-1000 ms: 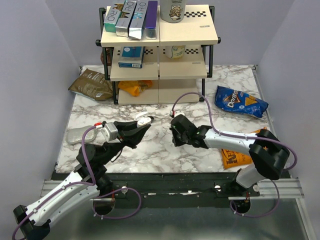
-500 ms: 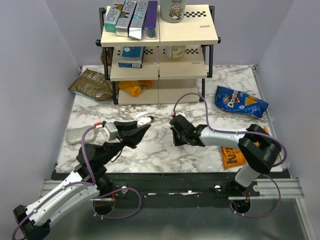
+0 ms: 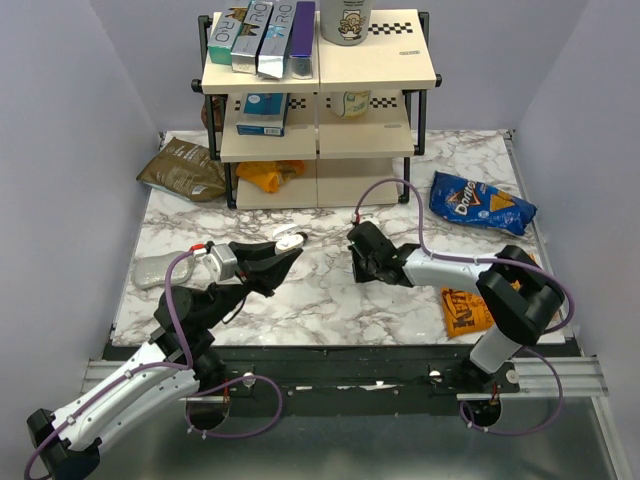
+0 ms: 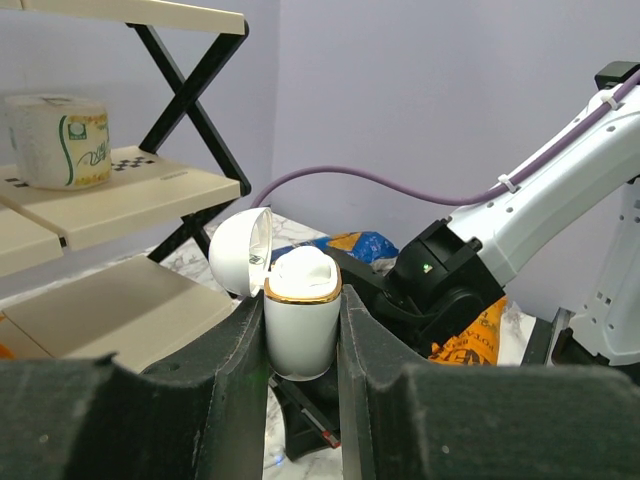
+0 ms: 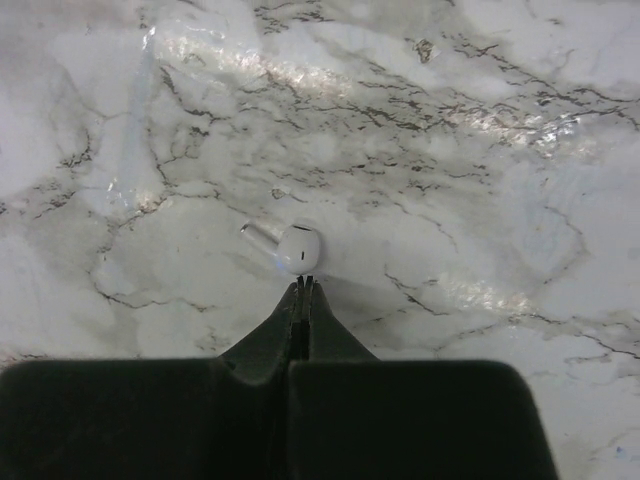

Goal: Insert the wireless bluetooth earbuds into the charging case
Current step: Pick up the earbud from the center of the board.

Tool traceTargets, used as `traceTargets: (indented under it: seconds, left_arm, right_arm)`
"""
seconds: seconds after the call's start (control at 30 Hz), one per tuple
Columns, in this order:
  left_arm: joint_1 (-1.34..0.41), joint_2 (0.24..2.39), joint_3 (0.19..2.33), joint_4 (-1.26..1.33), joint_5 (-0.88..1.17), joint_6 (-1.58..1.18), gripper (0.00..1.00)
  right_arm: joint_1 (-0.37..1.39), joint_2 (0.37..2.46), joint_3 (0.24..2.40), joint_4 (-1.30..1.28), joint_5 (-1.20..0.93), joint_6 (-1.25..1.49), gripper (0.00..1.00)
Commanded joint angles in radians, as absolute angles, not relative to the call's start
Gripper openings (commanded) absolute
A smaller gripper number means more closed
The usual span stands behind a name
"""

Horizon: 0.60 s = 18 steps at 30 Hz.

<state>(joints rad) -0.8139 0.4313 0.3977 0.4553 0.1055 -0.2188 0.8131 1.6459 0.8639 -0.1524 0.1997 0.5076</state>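
charging case (image 4: 302, 325) is held in the left gripper (image 3: 284, 256); a white earbud (image 5: 298, 247) is left lying at the tip of the right gripper (image 5: 302, 298).
top view: the case is seen clamped over the marble table (image 3: 330, 305), in front of the shelf (image 3: 320, 110); the right gripper is lowered near mid-table. left wrist: the case is pinched upright between the fingers (image 4: 235, 360), lid (image 4: 243, 250) swung open, a white rounded piece seated in its mouth. right wrist: the jaws are shut to a point, nothing held, just beside the earbud, which is rested on the marble.
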Motion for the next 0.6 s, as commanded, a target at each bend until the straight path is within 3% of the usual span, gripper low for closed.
traceTargets:
  seconds: [0.0, 0.57]
  left_arm:
    - [-0.821, 0.434, 0.396, 0.477, 0.109, -0.225, 0.00]
    - [-0.821, 0.437, 0.408, 0.454, 0.107, -0.218, 0.00]
  right_arm:
    - [0.785, 1.670, 0.865, -0.117, 0.238, 0.473, 0.01]
    - [0.762, 1.769, 0.988, -0.129, 0.222, 0.382, 0.01]
